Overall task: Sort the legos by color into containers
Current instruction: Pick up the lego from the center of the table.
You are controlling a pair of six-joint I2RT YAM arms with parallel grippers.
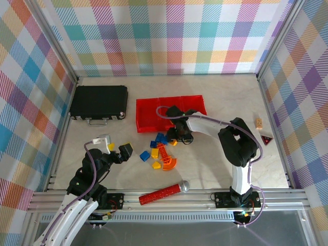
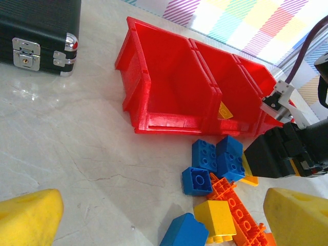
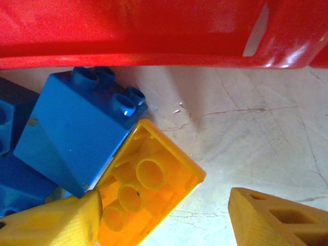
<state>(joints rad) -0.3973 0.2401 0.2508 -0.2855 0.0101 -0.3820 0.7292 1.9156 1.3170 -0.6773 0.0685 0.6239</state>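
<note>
Three joined open-top red plastic bins point(image 2: 169, 87): glossy and smooth, highlights seen on the rims. Pale tabletop point(image 2: 77, 154) under the bins: smooth, marble-look, slight sheen, fine veins noted. Flat black case point(image 2: 36, 20) left of the bins: textured matt shell, polished metal latches and corner caps. Blue studded plastic brick point(image 3: 77, 138) in front of the bins: smooth, semi-gloss, small scuffs seen. Yellow hollow plastic brick point(image 3: 148, 179) touching it: smooth, glossy inside. Fingers point(image 3: 277, 220) of the right gripper point(image 3: 164, 210): yellow, matt, slightly grainy. Long red stick point(image 1: 159, 193) well in front of the bins: silver tip looks metallic.
</note>
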